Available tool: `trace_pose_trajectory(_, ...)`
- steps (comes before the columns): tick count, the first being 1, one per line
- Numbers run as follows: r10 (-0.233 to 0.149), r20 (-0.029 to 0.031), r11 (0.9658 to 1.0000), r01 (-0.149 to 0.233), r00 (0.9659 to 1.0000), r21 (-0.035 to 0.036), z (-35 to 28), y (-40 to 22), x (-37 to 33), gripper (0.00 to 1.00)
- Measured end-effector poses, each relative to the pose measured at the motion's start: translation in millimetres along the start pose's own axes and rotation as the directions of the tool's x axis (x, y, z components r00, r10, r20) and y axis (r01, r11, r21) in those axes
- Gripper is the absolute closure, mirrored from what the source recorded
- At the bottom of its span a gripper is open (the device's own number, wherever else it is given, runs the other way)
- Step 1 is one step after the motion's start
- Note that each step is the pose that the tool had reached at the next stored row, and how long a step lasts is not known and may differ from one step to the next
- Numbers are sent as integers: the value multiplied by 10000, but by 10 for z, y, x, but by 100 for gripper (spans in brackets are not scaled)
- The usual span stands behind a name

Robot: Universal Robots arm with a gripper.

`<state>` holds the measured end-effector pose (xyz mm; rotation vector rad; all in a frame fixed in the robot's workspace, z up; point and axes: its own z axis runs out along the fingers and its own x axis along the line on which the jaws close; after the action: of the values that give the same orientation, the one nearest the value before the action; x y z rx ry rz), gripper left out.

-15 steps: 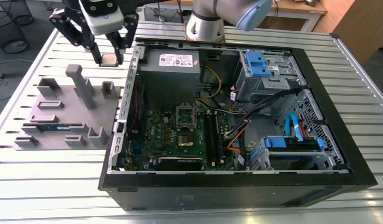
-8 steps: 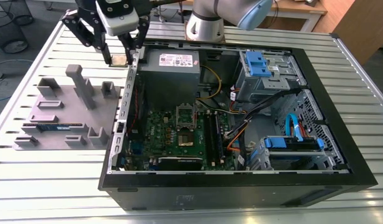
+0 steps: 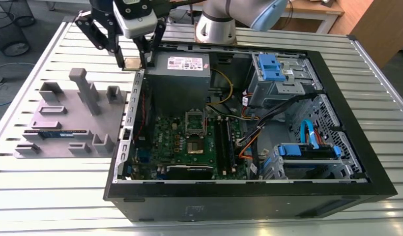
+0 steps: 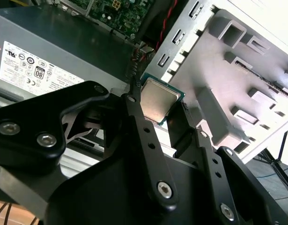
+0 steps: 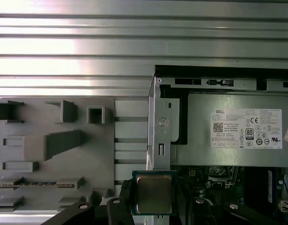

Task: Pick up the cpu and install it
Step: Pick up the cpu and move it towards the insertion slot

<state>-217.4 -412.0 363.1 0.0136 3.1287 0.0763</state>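
Slatted metal tabletop [image 3: 50,196] spans the scene, with a wire wastebasket [image 3: 8,32] on the floor behind. Above it the jaws pinch the cpu [image 5: 153,193] by 2 edges, aloft. Beneath them runs a wall of the open computer case [image 3: 254,194], power supply [image 3: 178,69] just inside, grey holder tray [image 3: 64,123] just outside.

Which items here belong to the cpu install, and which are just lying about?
In the job: cpu, held by the gripper; motherboard in the open case.
Lying about: memory stick on the grey tray; power supply.
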Motion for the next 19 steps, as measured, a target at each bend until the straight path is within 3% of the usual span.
trace_pose_trajectory(12,1,-1,10000,-1,10000,1,5,5,-240,53)
trace_pose_trajectory(16,0,-1,10000,0,10000,0,9,6,-358,53)
trace_pose_trajectory(19,1,0,10000,-1,10000,0,13,7,-489,53)
